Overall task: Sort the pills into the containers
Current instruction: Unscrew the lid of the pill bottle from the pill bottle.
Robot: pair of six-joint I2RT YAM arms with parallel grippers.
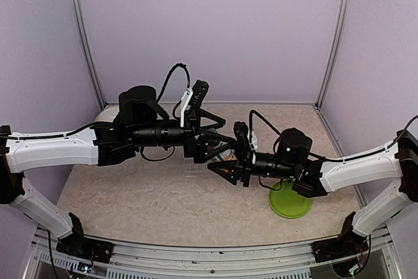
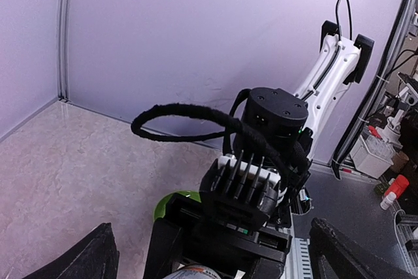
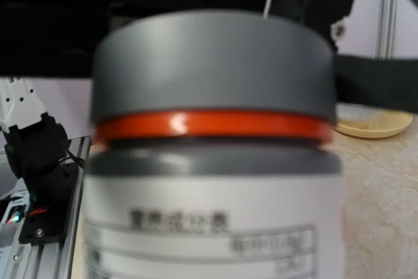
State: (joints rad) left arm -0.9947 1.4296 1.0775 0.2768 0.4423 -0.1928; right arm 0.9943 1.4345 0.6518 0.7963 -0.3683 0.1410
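Left pincer [image 1: 225, 136] stands released in the overhead view, its black jaws spread at the middle of the table [image 1: 130, 194] with nothing clasped between them. The right pincer [image 1: 223, 161] meets it from the right, just nearer. Between the two sits a bottle [image 1: 226, 155] showing a scrap of orange, and the right pincer appears clenched on it. Just left of the right pincer's tip, a faint clear box [image 1: 191, 169], the containers, lies flat on the table under the left arm's wrist. The pills are too small to make out. A green dish [image 1: 289, 202] lies near and to the right, partly under the right arm.

From the left wrist, that pincer's two dark fingers [image 2: 81, 259] stand in the bottom corners, far apart and touching nothing. Between them rises the right arm's black wrist, with a finned block and a looped cable. A sliver of the bottle's top shows at the bottom edge. Part of the green dish shows behind the wrist.

From the right wrist, the bottle fills the picture, close and blurred: a grey cap, an orange ring beneath it, and a white printed label. The right pincer's own fingers cannot be made out here. A pale yellow dish [image 3: 372, 125] rests on the table to the right of the bottle.
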